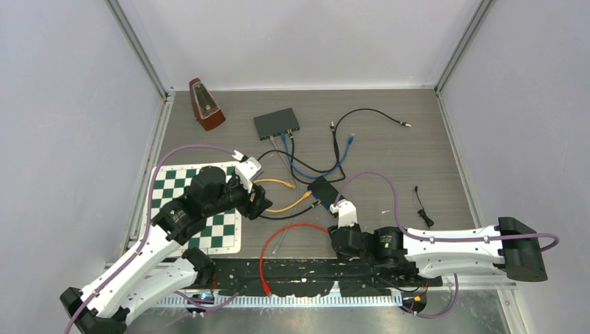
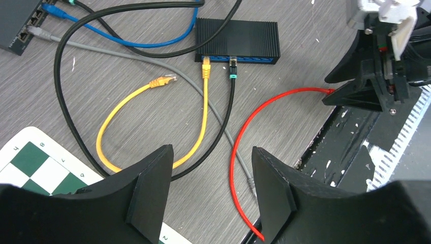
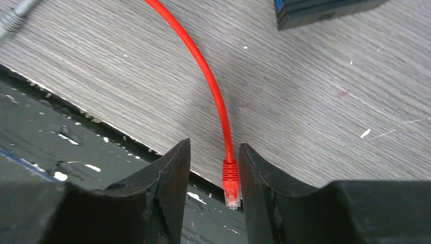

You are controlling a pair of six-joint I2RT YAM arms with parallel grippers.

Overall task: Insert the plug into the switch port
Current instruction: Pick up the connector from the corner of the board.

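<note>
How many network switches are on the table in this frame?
2. A grey switch sits toward the back of the table, near its centre. A black switch lies closer to the near edge, around mid-table. No other shows, though the arms hide part of the table.

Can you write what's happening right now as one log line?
left gripper: open, empty | right gripper: open, red plug between its jaws | black switch: red plug not inserted

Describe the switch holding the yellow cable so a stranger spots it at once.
On the grey wood-grain table, look right of the green-and-white chessboard mat. The small black ribbed switch box lies there; unlike the flat dark grey switch farther back, it has a blue port strip holding a yellow cable.
</note>
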